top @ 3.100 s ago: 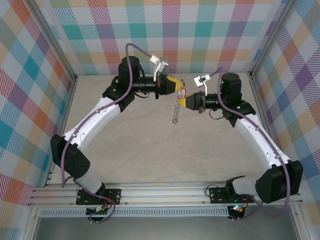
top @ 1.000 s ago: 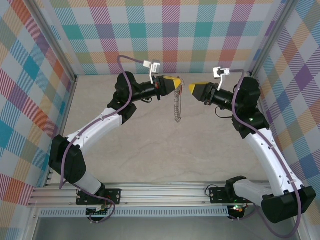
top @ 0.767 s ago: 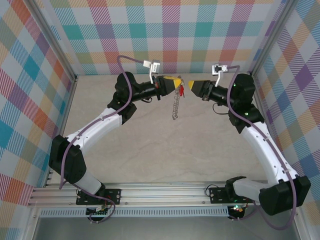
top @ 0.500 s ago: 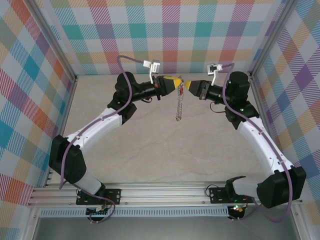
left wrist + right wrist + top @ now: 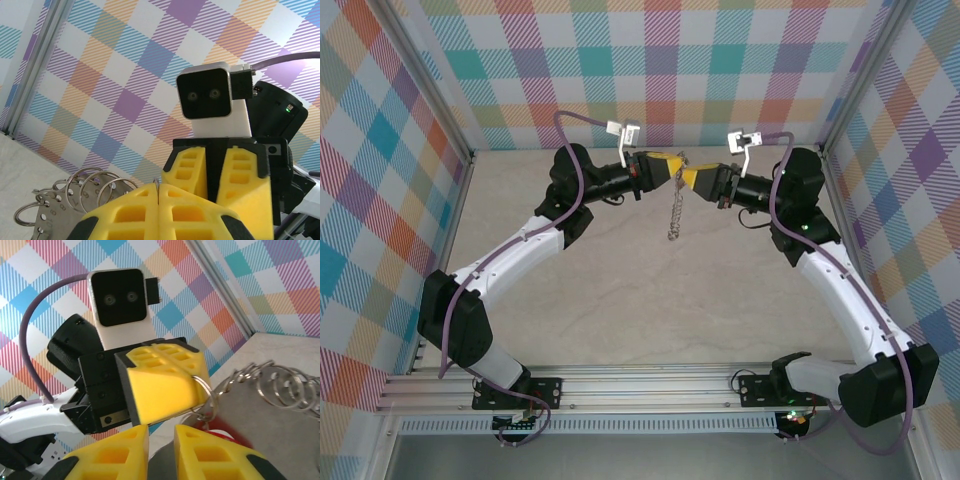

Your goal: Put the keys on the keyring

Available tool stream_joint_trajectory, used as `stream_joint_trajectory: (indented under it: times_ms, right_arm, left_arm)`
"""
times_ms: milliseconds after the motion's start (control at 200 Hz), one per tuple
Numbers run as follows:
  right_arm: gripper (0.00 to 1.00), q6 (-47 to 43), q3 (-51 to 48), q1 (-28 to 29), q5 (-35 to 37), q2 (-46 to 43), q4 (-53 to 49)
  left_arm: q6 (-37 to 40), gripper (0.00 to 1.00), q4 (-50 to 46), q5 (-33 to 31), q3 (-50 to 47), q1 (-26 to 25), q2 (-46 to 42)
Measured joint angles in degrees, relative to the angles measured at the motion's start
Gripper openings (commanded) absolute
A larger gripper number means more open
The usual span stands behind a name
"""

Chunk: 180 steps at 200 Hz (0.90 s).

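My left gripper (image 5: 673,164) is shut on one thin wire loop of the keyring (image 5: 673,215), which dangles below it like a chain. In the left wrist view the loop (image 5: 159,184) sticks up between the pressed yellow pads, with more loops (image 5: 85,187) to the left. The keys show as a red tag (image 5: 226,427) hanging under the loop at the left gripper's tips; the silver key itself is hidden. My right gripper (image 5: 688,178) faces the left one tip to tip. Its jaws (image 5: 161,434) stand a little apart, nothing between them, the red tag just behind the right finger.
Both arms meet high over the back middle of the beige table (image 5: 650,300). Checked walls (image 5: 660,60) close in the back and sides, and a metal rail (image 5: 650,385) runs along the front edge.
My right gripper has risen, to tip to tip with the left one, and its jaws have opened a little. The left gripper has kept its hold on the hanging keyring.
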Motion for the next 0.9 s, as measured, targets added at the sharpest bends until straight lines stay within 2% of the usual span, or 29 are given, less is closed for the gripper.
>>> stream_joint_trajectory:
  times_ms: [340, 620, 900]
  right_arm:
    - [0.21, 1.7, -0.4, 0.0, 0.9, 0.5, 2.8]
    - [0.12, 4.5, -1.0, 0.0, 0.8, 2.5, 6.3]
    - [0.08, 5.0, -1.9, 3.0, 2.0, 3.8, 7.1]
  left_arm:
    - [0.0, 0.00, 0.0, -0.5, 0.0, -0.1, 0.0]
    - [0.0, 0.00, 0.0, -0.6, 0.0, -0.2, 0.0]
    - [0.0, 0.00, -0.3, -1.5, 0.0, 0.2, 0.0]
